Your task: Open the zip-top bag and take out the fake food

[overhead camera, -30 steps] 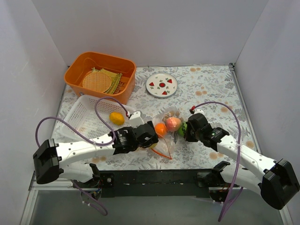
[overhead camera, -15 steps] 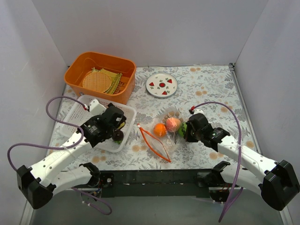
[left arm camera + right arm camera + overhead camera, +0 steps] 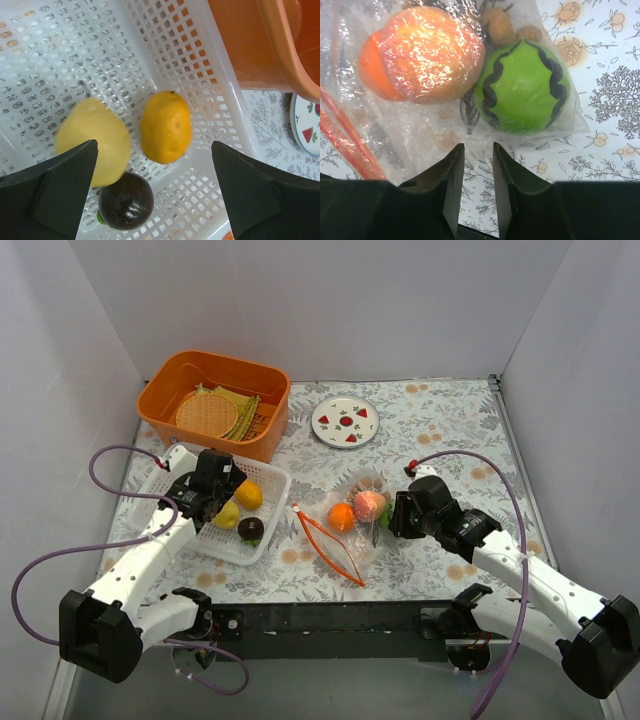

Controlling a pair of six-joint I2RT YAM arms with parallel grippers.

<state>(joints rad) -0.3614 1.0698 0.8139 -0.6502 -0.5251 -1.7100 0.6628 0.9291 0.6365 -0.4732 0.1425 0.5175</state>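
Newly landed in the white mesh basket (image 3: 210, 75), the yellow lemon (image 3: 92, 145) lies under the wide-spread left gripper (image 3: 154, 145); the right gripper (image 3: 478, 150) has let go of the zip-top bag (image 3: 420, 130).

orange bin (image 3: 228, 362), white mesh basket (image 3: 165, 45), painted plate (image 3: 345, 422)

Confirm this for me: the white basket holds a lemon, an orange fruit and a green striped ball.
One piece is wrong. The third thing in the white basket is a dark round fruit, not a green striped ball, as the left wrist view shows. The lemon and orange fruit are there. The green ball is in the bag.
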